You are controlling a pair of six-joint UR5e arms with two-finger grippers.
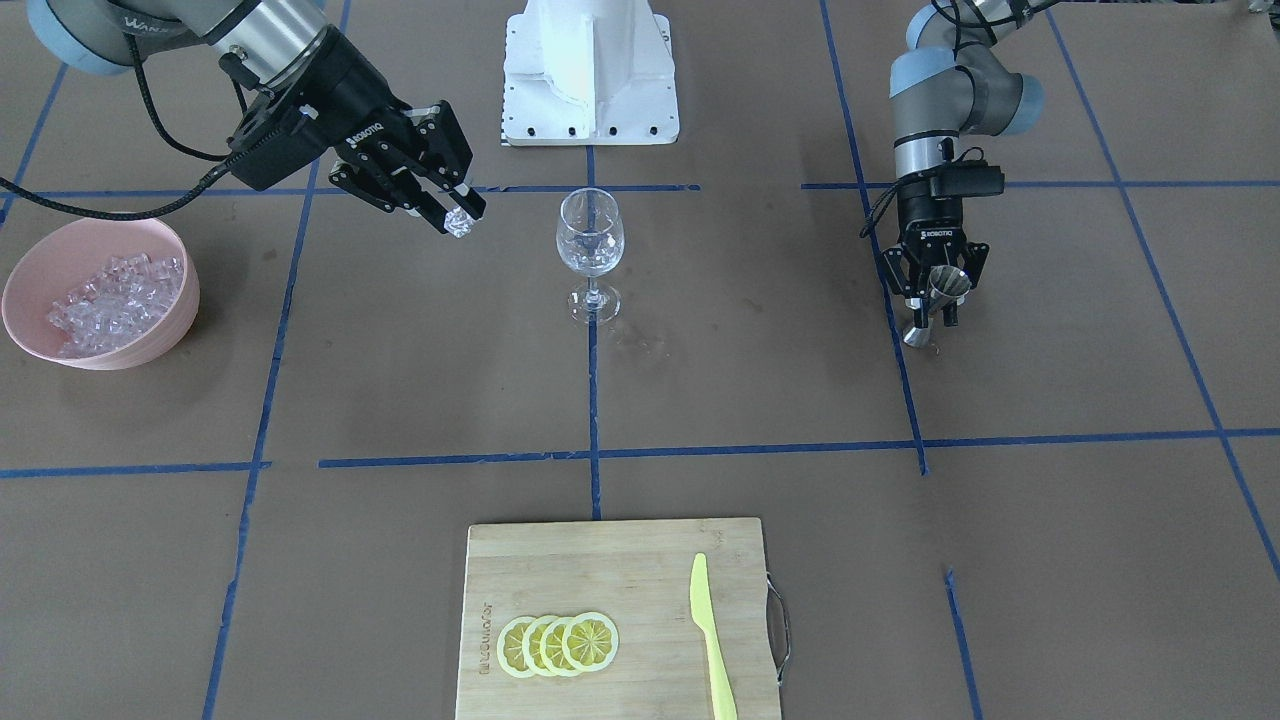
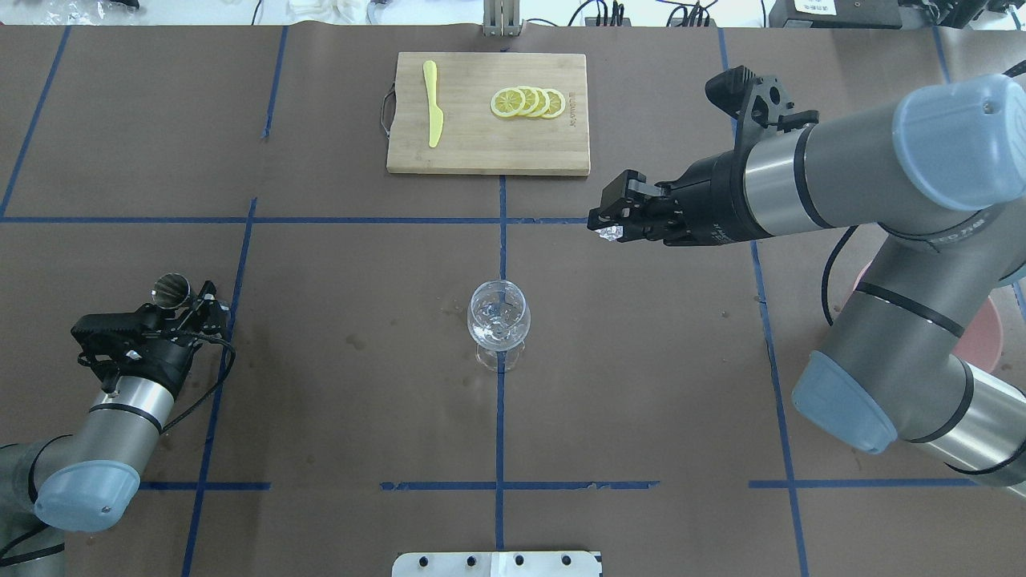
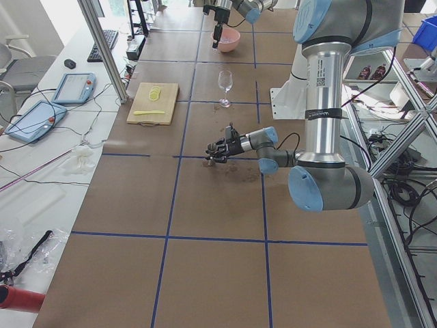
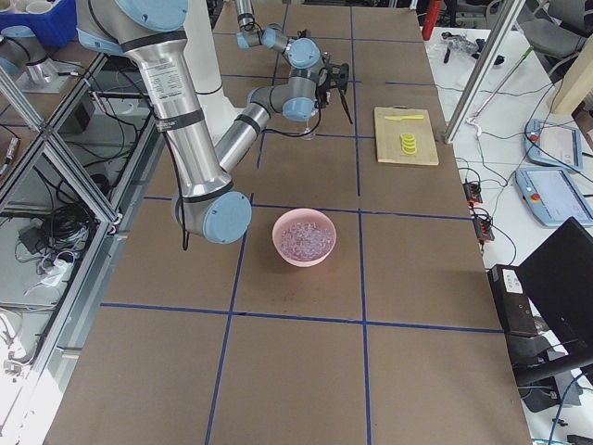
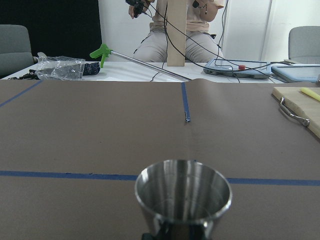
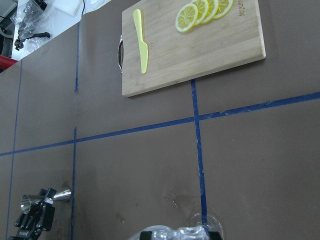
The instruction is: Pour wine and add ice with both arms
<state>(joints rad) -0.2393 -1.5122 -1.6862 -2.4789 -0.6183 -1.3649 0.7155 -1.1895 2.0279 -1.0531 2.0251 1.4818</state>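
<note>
Brown paper covered the table, and blue tape lines crossed it in a grid. In the exterior left view a white bench ran along 9 o'clock, carrying 2 blue-edged tablets, with an aluminium post at 11 o'clock. In the left wrist view 2 grey chairs stood at 10 and 2 o'clock, before a black panel and a white wall. The light was bright and even.
</note>
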